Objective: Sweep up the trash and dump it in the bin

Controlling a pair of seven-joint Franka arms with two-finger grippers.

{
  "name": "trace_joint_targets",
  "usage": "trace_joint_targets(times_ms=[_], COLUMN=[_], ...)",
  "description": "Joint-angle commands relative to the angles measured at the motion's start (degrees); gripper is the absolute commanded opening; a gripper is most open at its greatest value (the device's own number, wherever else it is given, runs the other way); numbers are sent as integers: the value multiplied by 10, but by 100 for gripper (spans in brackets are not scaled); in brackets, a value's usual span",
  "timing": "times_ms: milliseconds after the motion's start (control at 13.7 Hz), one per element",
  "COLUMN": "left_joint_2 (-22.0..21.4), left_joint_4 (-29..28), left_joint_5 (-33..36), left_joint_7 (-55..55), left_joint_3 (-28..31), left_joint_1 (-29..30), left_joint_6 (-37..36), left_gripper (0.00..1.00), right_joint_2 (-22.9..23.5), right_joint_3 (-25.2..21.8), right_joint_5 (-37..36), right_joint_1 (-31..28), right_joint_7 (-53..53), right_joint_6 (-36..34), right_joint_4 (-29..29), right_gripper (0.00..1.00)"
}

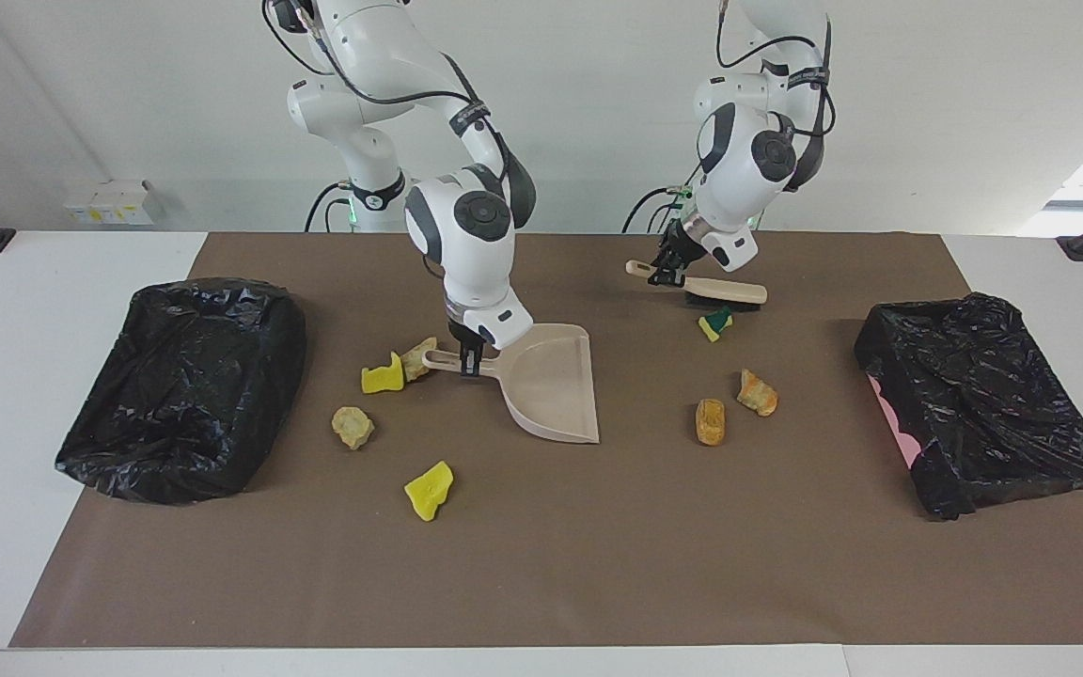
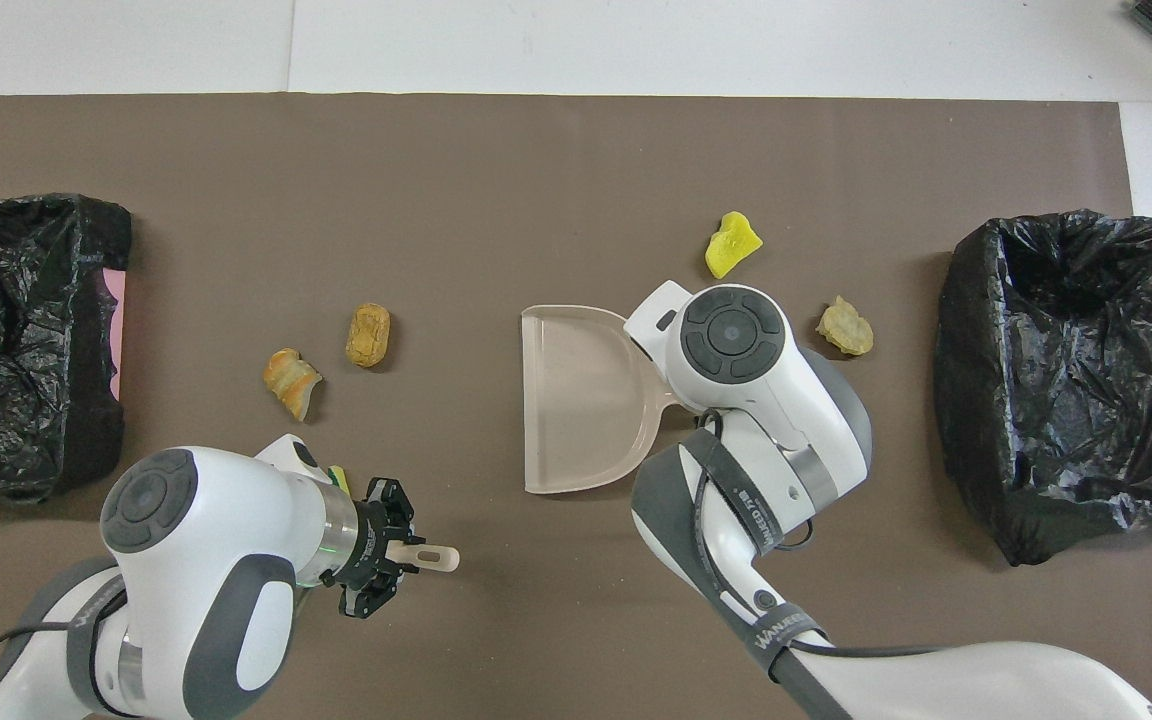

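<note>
7 trash chunks (image 1: 429, 490), 2 bins (image 1: 186, 385). R gripper (image 1: 468, 362) clamps dustpan (image 1: 553, 385); L gripper (image 1: 668, 275) clamps brush (image 1: 725, 293).

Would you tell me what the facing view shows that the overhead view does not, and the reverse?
Only the facing view shows the brush head and the two chunks beside the dustpan's handle.

Only the overhead view looks down into the open bin at the right arm's end.

Both show the dustpan held by the right gripper, and both bins.
</note>
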Motion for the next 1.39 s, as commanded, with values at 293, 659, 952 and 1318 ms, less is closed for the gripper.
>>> trace_joint_targets(times_ms=[293, 659, 952, 1318], left_joint_2=[66, 103, 97, 91], left_joint_4=[80, 189, 194, 183], left_joint_5=[-9, 37, 112, 249], left_joint_7=[185, 219, 346, 530], left_joint_3=[4, 7, 40, 65], left_joint_1=[14, 35, 35, 37], left_joint_6=[-3, -116, -174, -174], left_gripper=[0, 0, 0, 0], right_joint_2=[-17, -16, -15, -15], right_joint_3=[3, 3, 3, 3], right_joint_5=[-14, -42, -42, -42], right_joint_1=[14, 24, 26, 26], right_joint_7=[-8, 17, 21, 34], right_joint_6=[-12, -12, -12, -12], right_joint_4=[-21, -17, -19, -21], right_gripper=[0, 0, 0, 0])
